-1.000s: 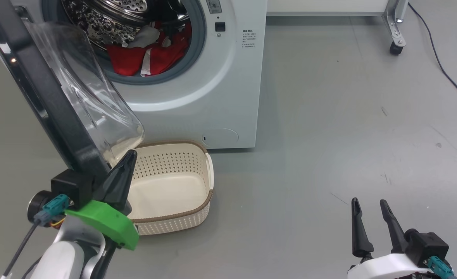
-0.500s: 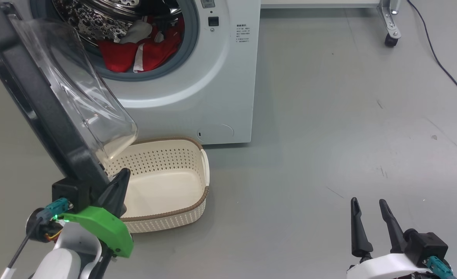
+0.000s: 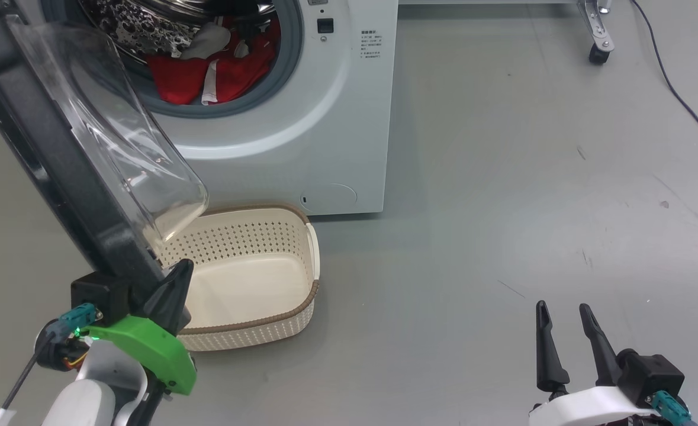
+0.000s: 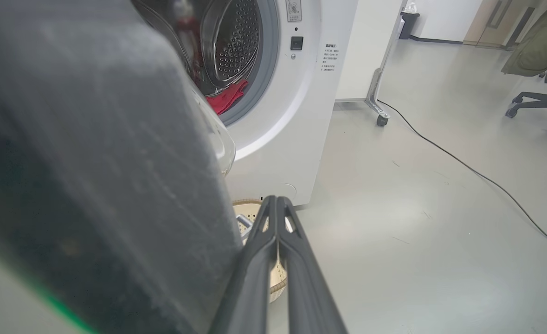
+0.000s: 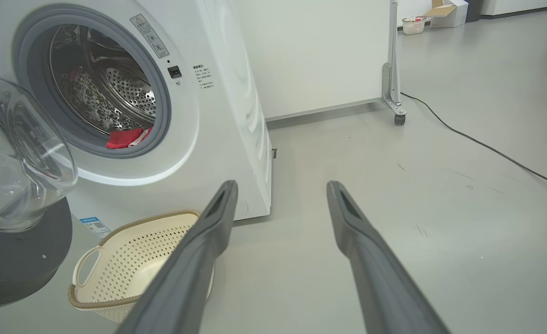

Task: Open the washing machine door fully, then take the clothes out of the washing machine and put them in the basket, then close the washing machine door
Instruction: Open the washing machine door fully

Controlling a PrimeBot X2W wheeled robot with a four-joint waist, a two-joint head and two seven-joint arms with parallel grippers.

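washing machine door [image 3: 64, 177] sits just left of the pinched-shut left tool [image 3: 181, 270], basket [image 3: 242, 239] just right.

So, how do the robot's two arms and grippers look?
The left gripper and the right gripper each have two long tapered dark fingers, a black box and a teal connector. The left's bracket is green, with a thin black cable; the right's is white.

washing machine [image 3: 325, 136] white | door [image 3: 64, 177] black rim, clear glass | clothes [image 3: 206, 74] red, white trim | basket [image 3: 248, 336] cream, holed, brown rim | floor [image 3: 502, 177] grey
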